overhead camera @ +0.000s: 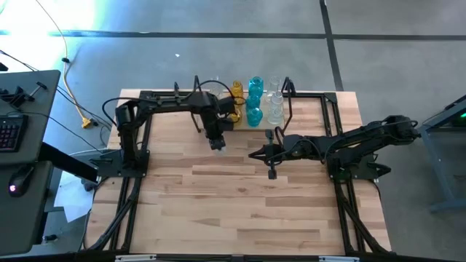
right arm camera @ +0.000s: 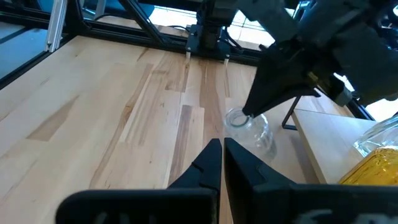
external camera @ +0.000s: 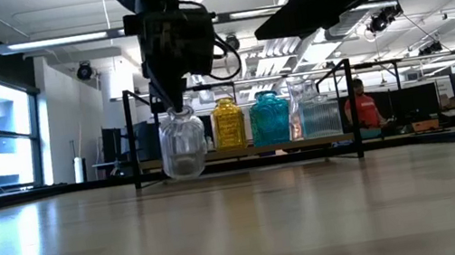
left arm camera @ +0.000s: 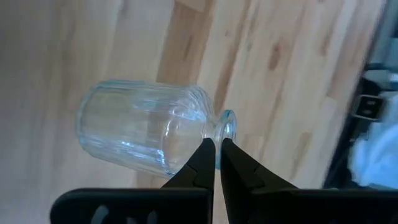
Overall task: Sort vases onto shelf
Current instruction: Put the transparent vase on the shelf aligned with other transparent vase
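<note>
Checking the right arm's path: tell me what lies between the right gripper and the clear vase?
Only bare tabletop lies between right gripper and clear vase; right wrist view shows it.

In the high view the vases (overhead camera: 256, 100) on the shelf (overhead camera: 320, 102) crowd together, and the clear ones are too faint to count. The left gripper (overhead camera: 218, 144) covers the clear vase (overhead camera: 220, 148) it pinches, so only a pale glint shows. In the right wrist view the amber vase (right arm camera: 376, 163) is cut off by the picture's edge. In the low view the person (external camera: 360, 110) in red behind the shelf is small and partly hidden
</note>
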Tool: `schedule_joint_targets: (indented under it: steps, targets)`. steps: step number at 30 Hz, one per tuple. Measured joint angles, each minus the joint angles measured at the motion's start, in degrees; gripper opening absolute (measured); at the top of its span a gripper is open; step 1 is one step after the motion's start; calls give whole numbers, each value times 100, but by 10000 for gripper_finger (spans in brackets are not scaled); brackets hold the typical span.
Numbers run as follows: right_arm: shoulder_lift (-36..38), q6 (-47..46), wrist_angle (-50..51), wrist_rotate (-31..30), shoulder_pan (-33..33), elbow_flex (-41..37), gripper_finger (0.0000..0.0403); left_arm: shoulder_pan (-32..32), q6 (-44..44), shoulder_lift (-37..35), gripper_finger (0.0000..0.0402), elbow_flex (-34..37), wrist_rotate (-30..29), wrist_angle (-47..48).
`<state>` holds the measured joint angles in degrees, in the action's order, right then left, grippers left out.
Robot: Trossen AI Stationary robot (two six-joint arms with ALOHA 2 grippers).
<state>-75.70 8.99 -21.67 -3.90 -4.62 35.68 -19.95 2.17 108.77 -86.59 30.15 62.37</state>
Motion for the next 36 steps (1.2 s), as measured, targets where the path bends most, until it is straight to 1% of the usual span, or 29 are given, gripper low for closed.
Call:
schedule_joint_targets:
  steps: [2,9,17,20,23,28,32,36]
  targets:
    - [0,0,0,0,0,0,0,-6,0,0,0,0,196,-1]
    - [-1,2,0,2,0,0,0,178,133,142,0,7,126,1]
    - [-1,1,0,3,0,0,0,92,218,155,2,7,89,-1]
    - [0,2,0,2,0,0,0,66,279,155,13,6,-4,-9]
    - [0,1,0,4,0,0,0,67,305,153,28,2,-259,-14]
    - [0,2,0,4,0,0,0,33,349,160,42,2,-311,-14]
    - [2,2,0,4,0,0,0,42,409,160,36,2,-339,3]
    - [1,2,0,4,0,0,0,72,505,160,10,2,-381,55]
